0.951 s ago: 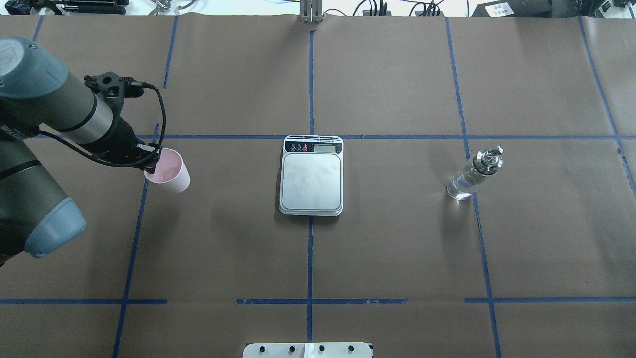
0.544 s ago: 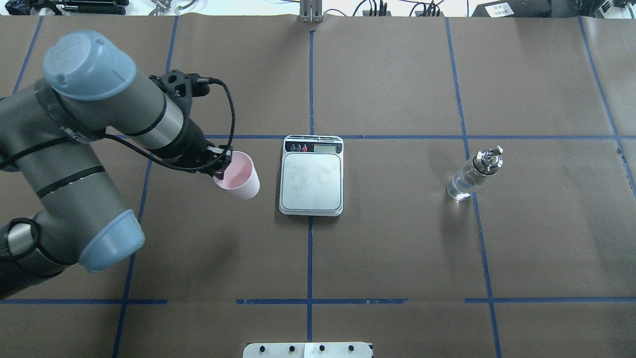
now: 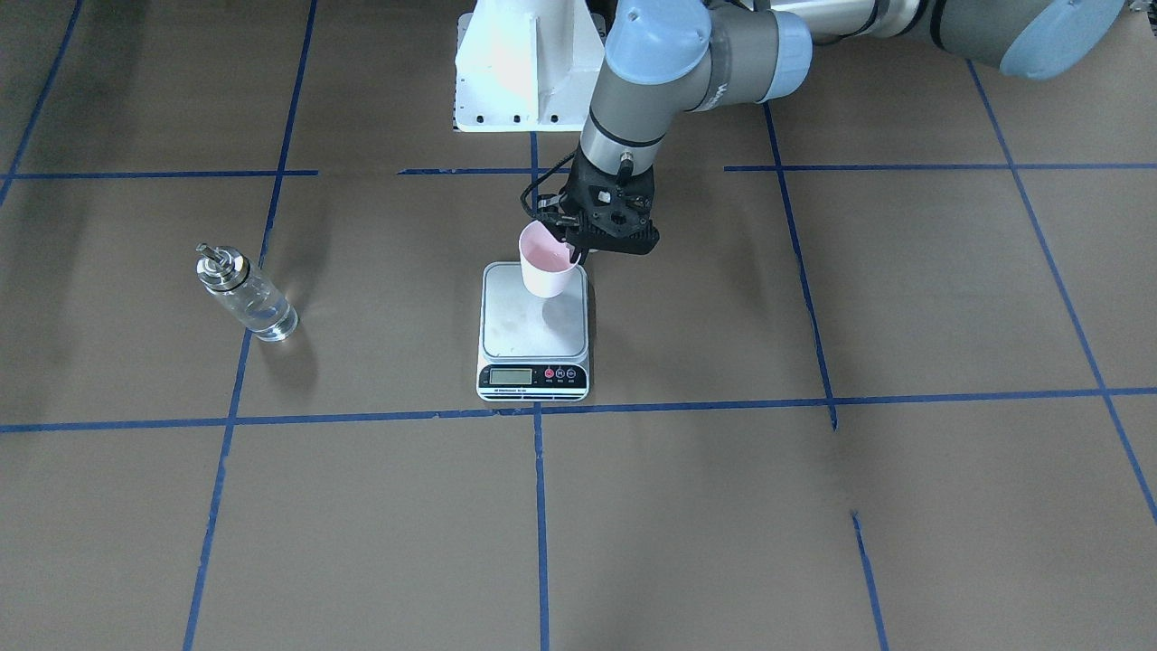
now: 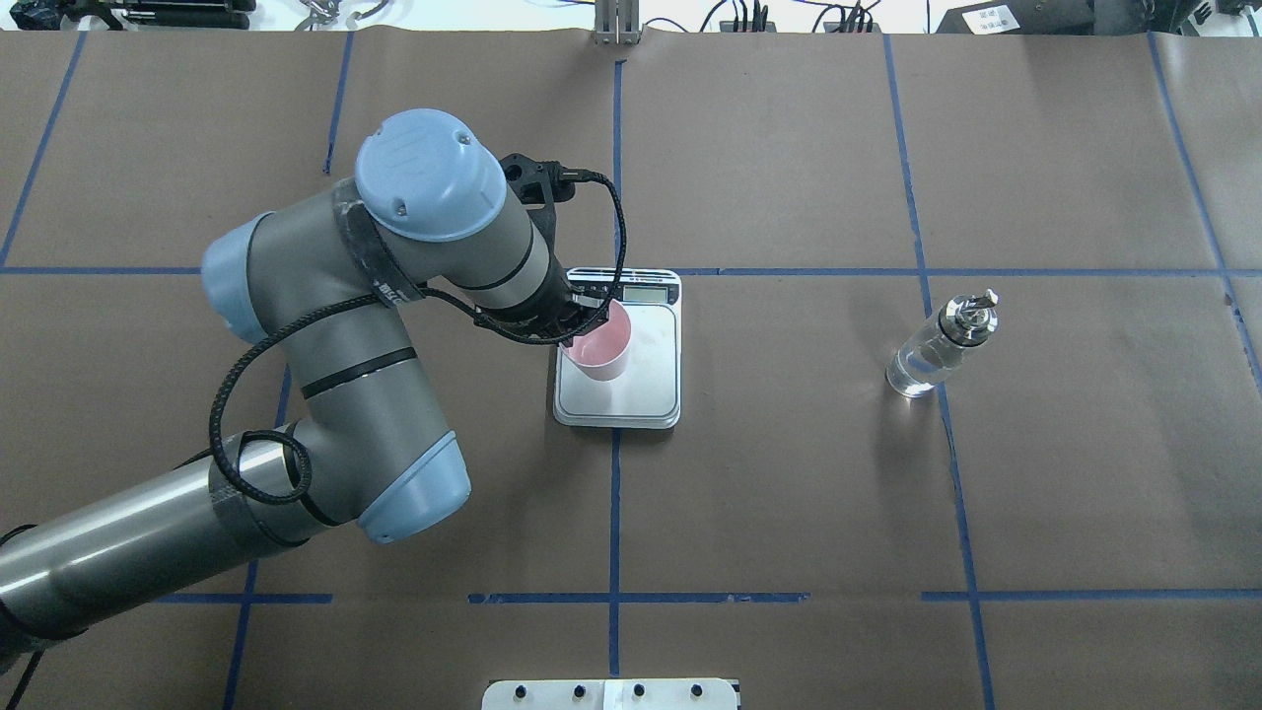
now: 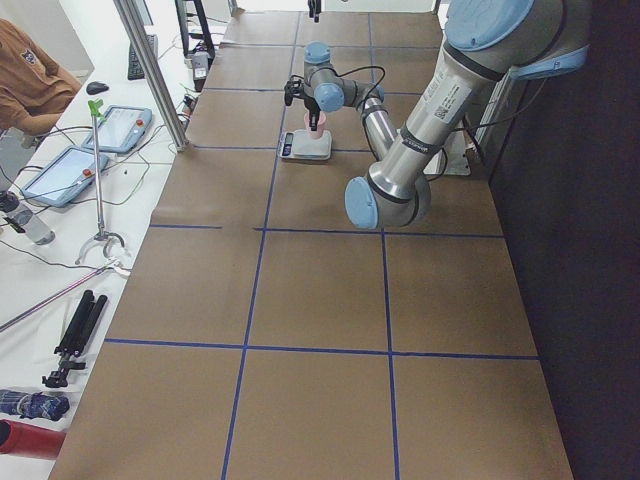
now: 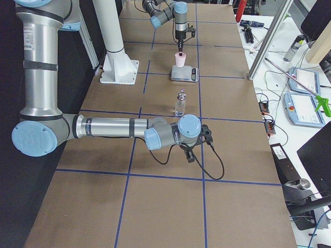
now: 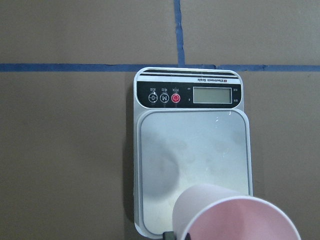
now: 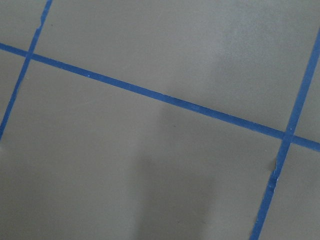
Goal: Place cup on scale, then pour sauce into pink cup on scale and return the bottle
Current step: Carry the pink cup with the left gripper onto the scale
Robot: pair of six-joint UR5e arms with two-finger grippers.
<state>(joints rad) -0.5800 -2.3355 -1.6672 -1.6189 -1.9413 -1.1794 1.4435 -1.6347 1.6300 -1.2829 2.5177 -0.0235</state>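
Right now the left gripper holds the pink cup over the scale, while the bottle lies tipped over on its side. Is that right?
Not quite: the bottle is not tipped over. It stands upright, as the exterior right view shows. The rest holds: the left gripper holds the pink cup by its rim over the scale.

The overhead camera looks forward and down on the table from the robot's side, the front-facing one steeply down from across it, and both share the scale and bottle. The two side cameras look along the table from opposite ends, the scale far off. The left wrist camera sits close above the scale; the right wrist one faces blue tape lines close up.
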